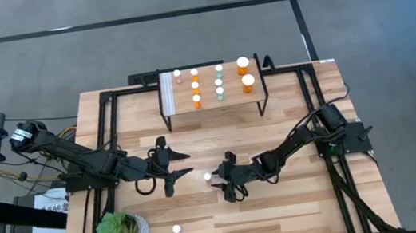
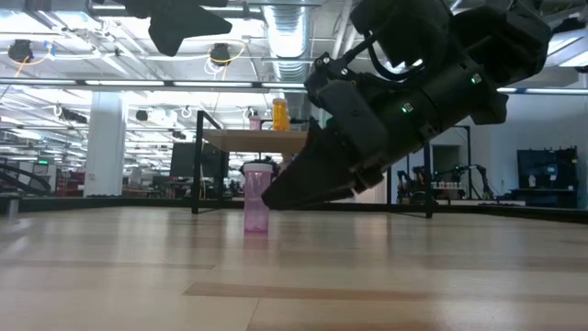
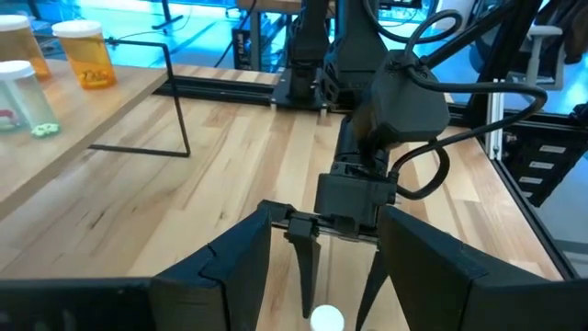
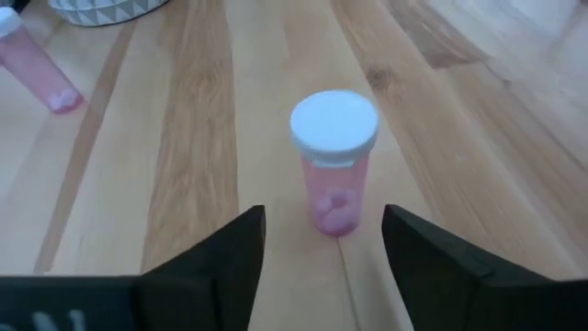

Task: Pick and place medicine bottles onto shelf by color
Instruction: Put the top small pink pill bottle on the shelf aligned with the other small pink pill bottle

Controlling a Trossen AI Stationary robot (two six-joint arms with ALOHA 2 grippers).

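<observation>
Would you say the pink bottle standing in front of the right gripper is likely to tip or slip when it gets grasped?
Probably tippy: the pink bottle stands upright, tall for its narrow base. Its smooth round wall may slip between the right gripper's open fingers. It looks nearly empty, so likely light; on its side it would probably roll.

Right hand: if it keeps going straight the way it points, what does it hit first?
The pink bottle standing upright on the table, dead ahead of the right hand and in line with the gap between its open fingers. Depth is hard to judge, but nothing shows between them.
</observation>
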